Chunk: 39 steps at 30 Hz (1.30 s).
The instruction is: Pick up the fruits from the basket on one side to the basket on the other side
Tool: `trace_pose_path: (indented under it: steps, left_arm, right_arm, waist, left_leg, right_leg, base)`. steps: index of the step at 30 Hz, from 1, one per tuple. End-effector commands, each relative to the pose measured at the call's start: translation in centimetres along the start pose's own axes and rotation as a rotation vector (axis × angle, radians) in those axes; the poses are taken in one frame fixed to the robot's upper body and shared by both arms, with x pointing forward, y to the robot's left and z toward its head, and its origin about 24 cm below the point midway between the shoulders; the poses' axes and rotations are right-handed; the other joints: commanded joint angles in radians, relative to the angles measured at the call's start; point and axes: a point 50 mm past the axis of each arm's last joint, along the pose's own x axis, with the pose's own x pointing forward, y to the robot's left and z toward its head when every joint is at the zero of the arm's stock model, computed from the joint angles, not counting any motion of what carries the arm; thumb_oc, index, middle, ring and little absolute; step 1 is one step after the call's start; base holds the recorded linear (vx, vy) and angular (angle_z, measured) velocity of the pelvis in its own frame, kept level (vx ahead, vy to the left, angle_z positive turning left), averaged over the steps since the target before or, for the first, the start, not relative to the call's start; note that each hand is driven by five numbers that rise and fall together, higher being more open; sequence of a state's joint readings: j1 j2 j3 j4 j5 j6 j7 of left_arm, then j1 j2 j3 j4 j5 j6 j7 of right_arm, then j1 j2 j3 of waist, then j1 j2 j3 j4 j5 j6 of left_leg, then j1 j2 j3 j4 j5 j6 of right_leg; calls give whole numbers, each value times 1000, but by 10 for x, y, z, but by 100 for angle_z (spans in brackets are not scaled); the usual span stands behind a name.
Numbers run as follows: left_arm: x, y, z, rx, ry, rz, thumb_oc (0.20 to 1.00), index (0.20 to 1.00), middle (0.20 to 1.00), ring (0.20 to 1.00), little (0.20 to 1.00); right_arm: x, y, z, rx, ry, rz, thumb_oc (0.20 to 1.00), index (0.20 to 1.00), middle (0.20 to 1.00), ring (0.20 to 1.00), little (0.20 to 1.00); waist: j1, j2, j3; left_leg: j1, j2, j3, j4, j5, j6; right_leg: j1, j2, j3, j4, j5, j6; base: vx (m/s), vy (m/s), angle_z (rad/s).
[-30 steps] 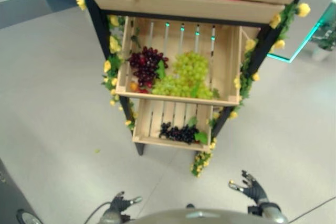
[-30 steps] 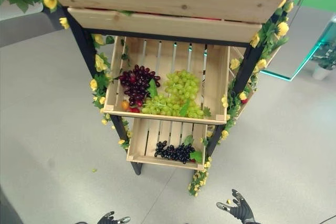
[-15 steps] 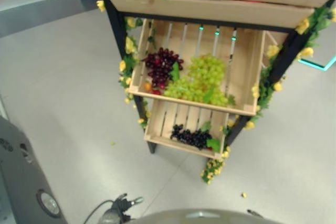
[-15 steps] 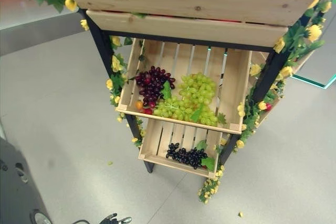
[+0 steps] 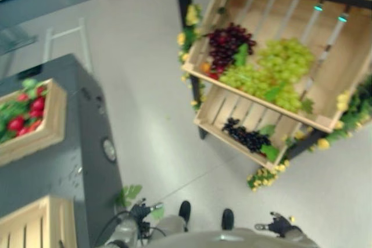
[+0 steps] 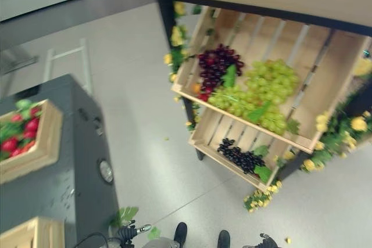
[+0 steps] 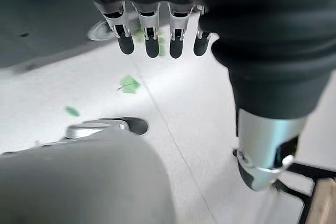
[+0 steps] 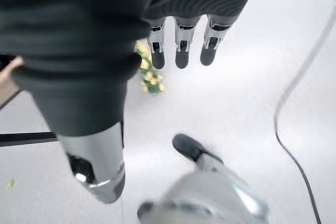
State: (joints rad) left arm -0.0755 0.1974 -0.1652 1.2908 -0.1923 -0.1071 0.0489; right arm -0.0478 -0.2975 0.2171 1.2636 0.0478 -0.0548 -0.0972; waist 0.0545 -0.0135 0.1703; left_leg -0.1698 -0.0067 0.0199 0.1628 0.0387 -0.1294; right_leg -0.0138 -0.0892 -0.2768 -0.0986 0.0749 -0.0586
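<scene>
A wooden crate [image 5: 350, 72] on the black stand holds dark red grapes [image 5: 226, 45] and green grapes [image 5: 282, 65]. The smaller crate [image 5: 231, 108] beneath it holds black grapes [image 5: 247, 138]. To the left, a crate [image 5: 53, 121] on a dark cabinet [image 5: 81, 161] holds red fruit [image 5: 22, 118] among green leaves. My left hand [image 5: 141, 209] hangs low by the cabinet, open and empty, its fingers [image 7: 151, 31] straight. Low on the other side, my right hand [image 5: 280, 224] is likewise open with nothing in it, its fingers [image 8: 181, 45] straight over the floor.
An empty slatted crate [image 5: 32, 227] sits on the cabinet's near end. Yellow flower garlands [image 5: 261, 176] trail down the stand's legs. Loose green leaves [image 5: 129, 193] lie on the grey floor between cabinet and stand. A white frame [image 5: 65, 32] stands behind the cabinet.
The camera has swung left: the fruit stand has shifted to the right of the picture and the dark cabinet with its crates has come into view. Both hands stay low and empty.
</scene>
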Motion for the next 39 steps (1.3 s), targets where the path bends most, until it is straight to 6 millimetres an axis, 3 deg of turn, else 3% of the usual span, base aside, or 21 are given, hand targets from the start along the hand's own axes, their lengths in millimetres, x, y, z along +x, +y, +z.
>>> trace_pose_path:
  steps: [1, 4, 5, 6, 9, 10, 11, 13, 18, 21, 22, 23, 25, 26, 27, 28, 30, 33, 39]
  left_arm:
    - [-6, -30, -23, -34, 68, -74, 1000, 1000, 1000, 1000, 1000]
    - [-6, -30, -25, -16, 79, -84, 1000, 1000, 1000, 1000, 1000]
    - [-6, -30, -25, -15, 78, -84, 1000, 1000, 1000, 1000, 1000]
    - [-6, -30, -26, 9, 81, -93, 1000, 1000, 1000, 1000, 1000]
    - [-7, -30, -29, 22, 91, -101, 1000, 1000, 1000, 1000, 1000]
    - [-7, -32, -27, 29, 87, -108, 1000, 1000, 1000, 1000, 1000]
    - [-7, -32, -27, 29, 84, -109, 1000, 1000, 1000, 1000, 1000]
    - [-8, -28, -30, 25, 91, -101, 1000, 1000, 1000, 1000, 1000]
    - [-9, -16, -37, 44, 113, -75, 1000, 1000, 1000, 1000, 1000]
    - [-9, -12, -37, 44, 115, -63, 1000, 1000, 1000, 1000, 1000]
    - [-6, -3, -29, 72, 95, -40, 1000, 1000, 1000, 1000, 1000]
    - [-5, 0, -25, 101, 85, -33, 1000, 1000, 1000, 1000, 1000]
    - [-5, 0, -25, 101, 85, -32, 1000, 1000, 1000, 1000, 1000]
    - [-4, 2, -24, 128, 86, -32, 1000, 1000, 1000, 1000, 1000]
    - [-4, 3, -22, 135, 81, -31, 1000, 1000, 1000, 1000, 1000]
    - [-4, 3, -23, 133, 85, -33, 1000, 1000, 1000, 1000, 1000]
    - [-4, 3, -23, 131, 85, -32, 1000, 1000, 1000, 1000, 1000]
    - [-4, 4, -23, 107, 86, -27, 1000, 1000, 1000, 1000, 1000]
    - [-4, 1, -25, 51, 94, -32, 1000, 1000, 1000, 1000, 1000]
  right_arm:
    - [0, -19, -8, -11, 37, -53, 1000, 1000, 1000, 1000, 1000]
    - [1, -19, -5, 0, 26, -50, 1000, 1000, 1000, 1000, 1000]
    - [1, -19, -4, 0, 25, -50, 1000, 1000, 1000, 1000, 1000]
    - [1, -18, -5, 9, 25, -45, 1000, 1000, 1000, 1000, 1000]
    - [0, -13, -9, 23, 37, -31, 1000, 1000, 1000, 1000, 1000]
    - [-1, -11, -11, 37, 42, -29, 1000, 1000, 1000, 1000, 1000]
    - [-1, -10, -12, 45, 49, -28, 1000, 1000, 1000, 1000, 1000]
    - [-2, -3, -14, 60, 55, -11, 1000, 1000, 1000, 1000, 1000]
    - [-3, 12, -15, 81, 65, 26, 1000, 1000, 1000, 1000, 1000]
    - [-3, 17, -13, 76, 59, 36, 1000, 1000, 1000, 1000, 1000]
    - [-2, 19, -9, 104, 52, 34, 1000, 1000, 1000, 1000, 1000]
    - [-2, 20, -8, 129, 55, 38, 1000, 1000, 1000, 1000, 1000]
    - [-2, 20, -8, 129, 54, 39, 1000, 1000, 1000, 1000, 1000]
    - [-4, 22, -17, 158, 85, 45, 1000, 1000, 1000, 1000, 1000]
    - [-5, 20, -24, 167, 107, 40, 1000, 1000, 1000, 1000, 1000]
    - [-6, 21, -30, 176, 129, 44, 1000, 1000, 1000, 1000, 1000]
    - [-6, 21, -30, 175, 128, 47, 1000, 1000, 1000, 1000, 1000]
    - [-6, 21, -26, 157, 112, 51, 1000, 1000, 1000, 1000, 1000]
    - [-5, 17, -26, 146, 106, 48, 1000, 1000, 1000, 1000, 1000]
  waist:
    - [-16, 8, -28]
    - [-20, 0, -39]
    - [-23, -2, -42]
    - [-25, -2, -51]
    - [-32, -2, -68]
    - [-34, -2, -69]
    - [-32, 2, -72]
    - [-23, -5, -79]
    - [-7, -28, -86]
    - [-5, -34, -79]
    - [-24, -48, -56]
    - [-57, -48, -58]
    - [-55, -49, -61]
    - [-85, -52, -71]
    - [-87, -51, -73]
    - [-79, -45, -79]
    - [-80, -44, -82]
    - [-56, -46, -97]
    - [-46, -47, -107]
  left_leg:
    - [36, 34, -41, -20, -62, 45]
    - [102, 38, 1, -5, -125, 53]
    - [98, 36, -1, -7, -121, 54]
    - [140, 41, 30, -4, -154, 55]
    - [184, 43, 87, -5, -187, 62]
    - [182, 58, 125, -24, -165, 60]
    - [188, 79, 138, -29, -186, 53]
    - [207, 80, 148, -75, -178, 50]
    - [242, 36, 126, -214, -138, 92]
    - [243, 27, 117, -231, -126, 99]
    - [216, 8, 84, -231, -97, 116]
    - [203, -4, 22, -229, -87, 129]
    - [198, -5, 24, -228, -86, 129]
    - [190, -27, -52, -219, -75, 145]
    - [183, -36, -87, -216, -69, 149]
    - [181, -43, -128, -227, -59, 152]
    - [178, -45, -140, -226, -55, 152]
    - [164, -47, -138, -225, -51, 145]
    - [171, -52, -138, -213, -58, 136]
  right_leg:
    - [40, 12, -1, 11, -118, 111]
    - [43, 1, -54, 15, -116, 111]
    - [40, -1, -56, 15, -114, 112]
    - [44, -2, -91, 19, -118, 108]
    - [49, -13, -162, 30, -119, 103]
    - [51, -21, -198, 28, -109, 107]
    - [64, -11, -199, 25, -118, 116]
    - [69, -17, -219, 26, -101, 127]
    - [22, -59, -232, 106, -82, 162]
    - [8, -69, -228, 131, -84, 167]
    - [-42, -80, -122, 166, -67, 183]
    - [-63, -31, 114, 186, -88, 199]
    - [-69, -31, 116, 188, -87, 199]
    - [-51, 53, 335, 190, -126, 192]
    - [-43, 67, 385, 197, -133, 186]
    - [-34, 68, 394, 197, -133, 181]
    - [-29, 69, 388, 193, -135, 178]
    - [-12, 51, 334, 122, -116, 181]
    - [29, 32, 306, 57, -104, 173]
  base:
    - [-77, -40, 48]
    - [-76, -1, 77]
    - [-72, 7, 61]
    - [-83, 21, 68]
    - [-89, 60, 123]
    - [-17, 79, 103]
    - [-23, 158, 136]
    - [-2, 123, 90]
    - [-74, 189, 23]
    - [-103, 132, 26]
    - [-106, 181, 43]
    - [-110, 182, 102]
    - [51, 97, 132]
    - [80, 121, 96]
    - [87, 132, 129]
    - [12, 33, 101]
    - [0, -7, 90]
    - [-23, -61, 25]
    - [12, -80, -4]
